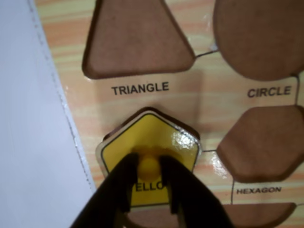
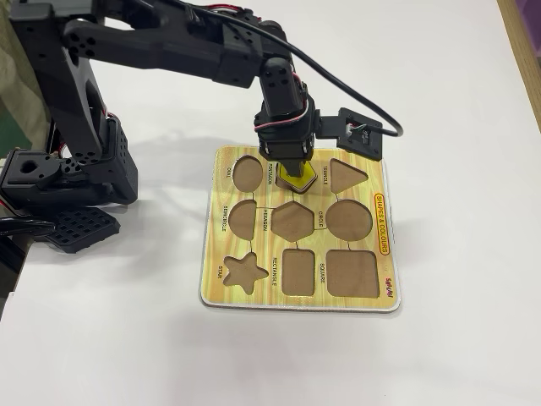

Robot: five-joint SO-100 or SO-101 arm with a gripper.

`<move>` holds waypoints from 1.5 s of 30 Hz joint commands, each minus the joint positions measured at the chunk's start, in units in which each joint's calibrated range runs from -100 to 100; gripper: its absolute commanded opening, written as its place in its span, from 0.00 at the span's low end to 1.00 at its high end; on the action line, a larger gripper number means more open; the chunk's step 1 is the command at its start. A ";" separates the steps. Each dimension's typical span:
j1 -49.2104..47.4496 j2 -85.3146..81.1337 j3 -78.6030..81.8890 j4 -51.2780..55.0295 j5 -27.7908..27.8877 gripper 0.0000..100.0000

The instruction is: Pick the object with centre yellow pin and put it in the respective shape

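Note:
The yellow pentagon piece (image 1: pixel 156 140) with its centre yellow pin (image 1: pixel 149 166) lies over the pentagon cut-out of the shape board (image 1: pixel 190 95), just under the TRIANGLE label. A strip of the brown cut-out (image 1: pixel 152 217) shows above the piece's upper edge, and whether the piece sits flush I cannot tell. My gripper (image 1: pixel 149 164) is shut on the pin, a black finger (image 1: pixel 121 183) on each side. In the fixed view the gripper (image 2: pixel 296 172) points straight down onto the piece (image 2: pixel 301 179) in the board's top row, middle.
The other board (image 2: pixel 380 233) recesses are brown and bare: triangle (image 1: pixel 137 38), circle (image 1: pixel 261 33), hexagon (image 1: pixel 261 142), also oval, semicircle, star, rectangle, square. The arm's base (image 2: pixel 68 178) stands left of the board. White table (image 2: pixel 456 101) surrounds it.

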 commanded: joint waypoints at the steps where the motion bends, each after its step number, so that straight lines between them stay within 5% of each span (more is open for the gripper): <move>1: 0.64 -0.12 -2.25 -0.71 0.17 0.01; 19: 0.64 2.22 -2.25 -0.62 0.11 0.03; 24: 0.44 1.72 -2.52 -0.62 0.06 0.16; 45: 0.64 -21.71 9.08 -0.62 -0.41 0.19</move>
